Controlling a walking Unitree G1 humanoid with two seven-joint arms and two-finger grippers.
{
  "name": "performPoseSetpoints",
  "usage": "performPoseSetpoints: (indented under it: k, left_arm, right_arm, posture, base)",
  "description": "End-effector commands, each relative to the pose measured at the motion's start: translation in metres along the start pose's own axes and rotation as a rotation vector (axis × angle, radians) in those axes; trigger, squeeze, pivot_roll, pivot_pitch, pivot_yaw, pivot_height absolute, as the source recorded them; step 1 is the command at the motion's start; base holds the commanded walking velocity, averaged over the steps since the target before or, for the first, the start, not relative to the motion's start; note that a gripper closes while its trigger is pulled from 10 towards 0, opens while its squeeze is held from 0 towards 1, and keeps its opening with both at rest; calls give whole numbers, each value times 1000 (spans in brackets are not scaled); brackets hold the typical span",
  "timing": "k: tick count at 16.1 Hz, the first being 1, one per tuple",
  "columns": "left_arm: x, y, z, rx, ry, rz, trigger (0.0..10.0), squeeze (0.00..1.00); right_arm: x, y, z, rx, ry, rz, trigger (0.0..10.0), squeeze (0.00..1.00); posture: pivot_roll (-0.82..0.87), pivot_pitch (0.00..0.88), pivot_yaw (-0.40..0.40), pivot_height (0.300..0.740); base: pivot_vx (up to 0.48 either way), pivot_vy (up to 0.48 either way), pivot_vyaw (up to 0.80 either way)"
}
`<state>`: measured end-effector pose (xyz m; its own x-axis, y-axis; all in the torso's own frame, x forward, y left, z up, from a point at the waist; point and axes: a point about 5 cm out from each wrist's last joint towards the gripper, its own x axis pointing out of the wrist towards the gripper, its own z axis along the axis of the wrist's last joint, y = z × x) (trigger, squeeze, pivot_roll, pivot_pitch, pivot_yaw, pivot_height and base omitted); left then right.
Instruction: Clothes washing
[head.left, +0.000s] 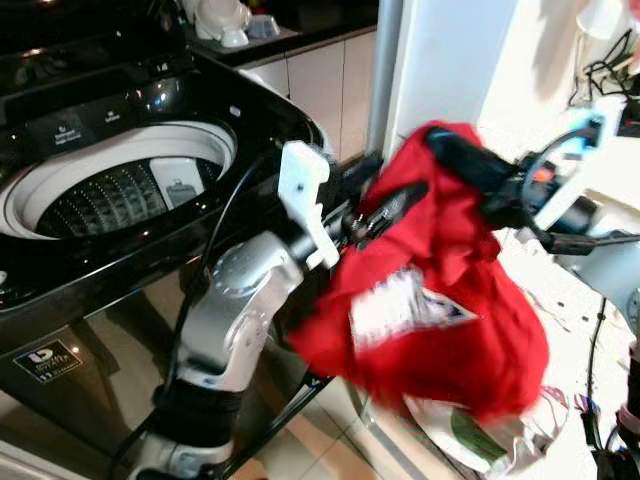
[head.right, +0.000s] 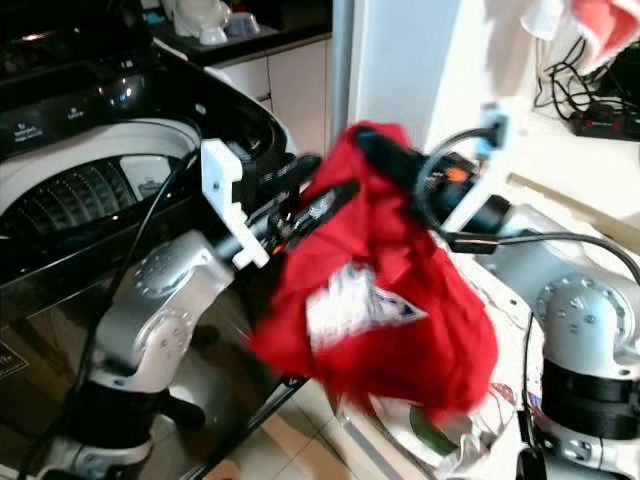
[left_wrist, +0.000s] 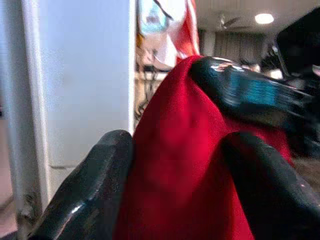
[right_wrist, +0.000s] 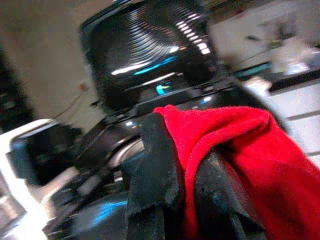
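A red garment (head.left: 440, 300) with a white printed patch hangs in the air between my two arms, to the right of the washing machine. My left gripper (head.left: 385, 215) is open around its left side; in the left wrist view the red cloth (left_wrist: 185, 165) fills the gap between the black fingers (left_wrist: 90, 195). My right gripper (head.left: 450, 150) is shut on the garment's top edge, and the cloth (right_wrist: 235, 145) drapes over its fingers (right_wrist: 155, 170). The black top-loading washing machine (head.left: 120, 110) stands at the left with its lid up and its drum (head.left: 120, 195) open.
A white pillar (head.left: 445, 60) rises just behind the garment. Crumpled clothes lie on a surface beside the tiled floor below it. White cabinets (head.left: 320, 85) and a dark counter stand behind the machine. Cables (head.right: 590, 90) lie on a surface at the far right.
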<state>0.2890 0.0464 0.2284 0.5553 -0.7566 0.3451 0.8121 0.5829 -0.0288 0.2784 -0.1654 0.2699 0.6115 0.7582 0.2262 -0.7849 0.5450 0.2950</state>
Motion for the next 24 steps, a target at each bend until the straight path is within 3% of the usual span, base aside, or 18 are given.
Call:
performPoseSetpoints:
  k: [1,4,5,10,11,12,13,24]
  left_arm:
    - [1,5,0,17,0,33,10000,1000]
    - [-1,6,-8,76,55,46,10000,1000]
    - [-2,8,-9,76,60,57,0,1000]
    - [-4,10,-8,73,49,47,0,1000]
    - [-5,9,-8,70,49,37,0,718]
    - [-5,9,-8,69,49,36,0,322]
    - [-5,8,-9,65,51,33,0,0]
    - [-9,16,-9,65,67,45,0,0]
  right_arm:
    - [4,10,5,-9,-1,48,0,0]
    - [5,15,7,13,-8,65,0,0]
    - [5,16,9,16,-14,61,0,0]
    - [3,16,8,22,-15,42,0,0]
    - [3,17,7,22,-11,36,0,0]
    - [3,16,7,24,-11,34,0,0]
    - [3,16,6,26,-12,30,0,0]
    - [4,17,6,22,-6,23,0,0]
  posture:
    - [-71,0,10,740]
    - [-72,0,12,740]
    - [-72,0,12,740]
    - [-73,0,22,740]
    - [-73,0,24,740]
    - [-73,0,24,740]
    - [-73,0,24,740]
    - [-70,0,23,740]
  base:
    - [0,0,0]
    - [0,0,0]
    - [0,0,0]
    - [0,0,0]
    - [0,0,0]
    - [0,0,0]
    - [0,0,0]
    - [0,0,0]
